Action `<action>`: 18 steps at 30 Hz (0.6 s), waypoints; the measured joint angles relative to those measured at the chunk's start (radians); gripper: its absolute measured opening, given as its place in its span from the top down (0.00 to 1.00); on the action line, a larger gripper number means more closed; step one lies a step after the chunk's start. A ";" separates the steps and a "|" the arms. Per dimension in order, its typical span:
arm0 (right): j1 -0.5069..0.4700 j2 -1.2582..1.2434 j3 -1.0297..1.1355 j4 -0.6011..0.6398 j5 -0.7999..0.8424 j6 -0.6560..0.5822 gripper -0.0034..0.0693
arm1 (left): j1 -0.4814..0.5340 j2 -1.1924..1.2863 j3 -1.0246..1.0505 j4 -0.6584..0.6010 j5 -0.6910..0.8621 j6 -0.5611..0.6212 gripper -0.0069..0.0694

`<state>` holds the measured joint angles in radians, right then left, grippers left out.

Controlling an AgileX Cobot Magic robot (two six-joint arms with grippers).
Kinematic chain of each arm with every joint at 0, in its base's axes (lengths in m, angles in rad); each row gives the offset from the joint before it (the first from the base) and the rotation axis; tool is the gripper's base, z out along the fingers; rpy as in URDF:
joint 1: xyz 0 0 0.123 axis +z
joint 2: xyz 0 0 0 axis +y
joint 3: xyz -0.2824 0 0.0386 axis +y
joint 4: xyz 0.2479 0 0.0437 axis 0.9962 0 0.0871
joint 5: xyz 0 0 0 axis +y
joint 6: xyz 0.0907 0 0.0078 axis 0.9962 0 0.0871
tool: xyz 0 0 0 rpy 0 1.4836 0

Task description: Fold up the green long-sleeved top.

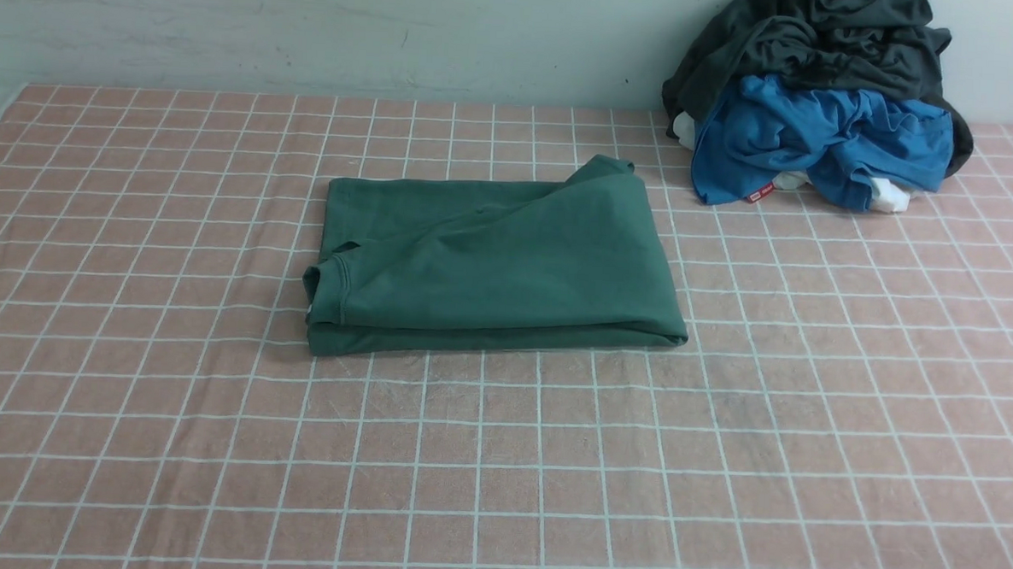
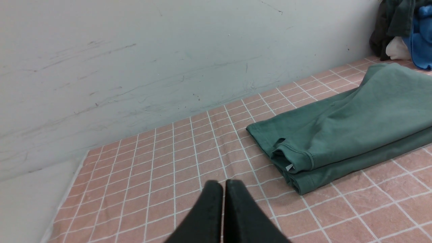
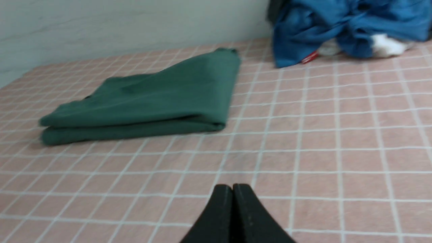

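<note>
— Checked cloth [image 1: 497,489] is lying nearest you, bare and pink, running forward to the top [image 1: 495,263]. Where are you seeing the grippers?

— You aren't seeing either arm in the front view. In the wrist views, the left gripper [image 2: 223,184] is showing its fingers pressed together on nothing, and the right gripper [image 3: 232,187] is doing the same. Both are sitting short of the top, apart from it.

— And the top itself?

— It's lying mid-table as a flat folded rectangle, several layers stacked, the ribbed neck [image 2: 293,158] facing the robot's left and a small white label peeking out there. The upper layer is sitting a little skewed, with one corner poking up toward the wall. You're probably looking at a fold that's near enough finished.

— How is it going to handle if you're tidying it?

— Soft and limp, I'd judge, with some weight for a garment. It's going to sag and drag rather than slide. Layers are likely to shear if you're lifting only one.

— So where are you taking hold?

— At the thick folded edge nearest you, pinching through all layers, one gripper toward each end. Avoid the neck: it's stretching easily.

— The pile [image 1: 814,101] at the far right?

— Dark and blue clothes, well apart. You're leaving them alone.
</note>
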<state>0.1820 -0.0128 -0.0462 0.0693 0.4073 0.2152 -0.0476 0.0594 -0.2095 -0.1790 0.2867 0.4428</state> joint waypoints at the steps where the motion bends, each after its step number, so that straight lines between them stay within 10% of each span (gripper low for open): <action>1: -0.026 0.000 0.020 -0.014 -0.019 0.027 0.97 | 0.000 0.000 0.000 0.000 0.000 0.000 0.91; 18: -0.186 0.000 0.069 -0.069 -0.050 0.132 0.97 | 0.000 0.000 0.000 0.000 0.000 0.001 0.91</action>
<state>-0.0039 -0.0128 0.0233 0.0000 0.3576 0.3476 -0.0476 0.0594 -0.2095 -0.1790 0.2867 0.4435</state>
